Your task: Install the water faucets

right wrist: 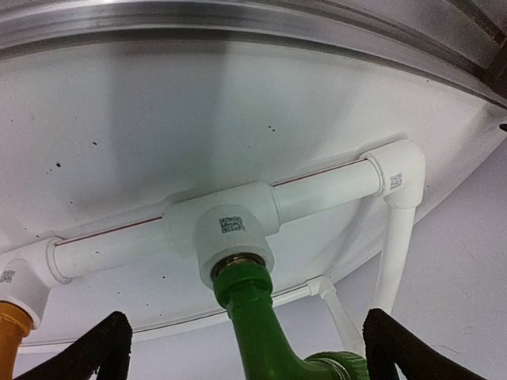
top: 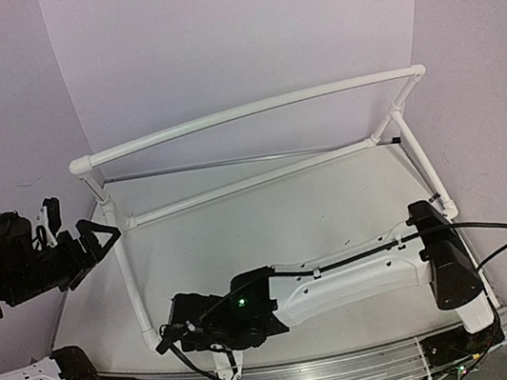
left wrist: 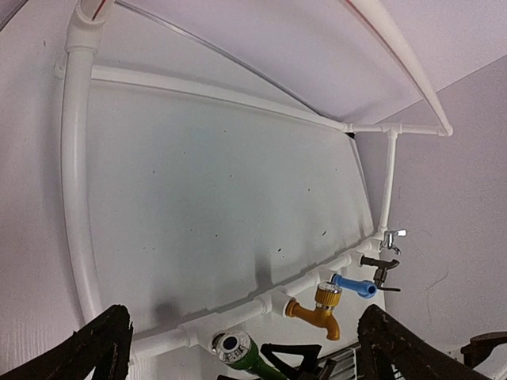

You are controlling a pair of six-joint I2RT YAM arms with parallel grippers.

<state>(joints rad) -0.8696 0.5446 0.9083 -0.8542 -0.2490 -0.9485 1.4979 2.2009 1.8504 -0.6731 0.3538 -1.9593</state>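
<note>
In the left wrist view five faucets sit in the frame's near white pipe [left wrist: 158, 342]: green [left wrist: 238, 352], golden-orange [left wrist: 318, 310], blue [left wrist: 354, 286], dark grey [left wrist: 379, 267] and silver [left wrist: 390, 237]. My left gripper [left wrist: 244, 321] is open and empty, away from them; in the top view it [top: 76, 224] hovers by the frame's left post. In the right wrist view the green faucet [right wrist: 253, 317] is screwed into a white tee [right wrist: 230, 222]. My right gripper [right wrist: 245, 336] is open, one finger on each side of it, not touching. The right arm hides the faucets in the top view.
The white pipe frame [top: 250, 108] stands on the table, with a high back rail and a low near rail. The right arm [top: 345, 277] lies across the front of the table. A metal rail [top: 312, 374] runs along the near edge. Purple walls close in on both sides.
</note>
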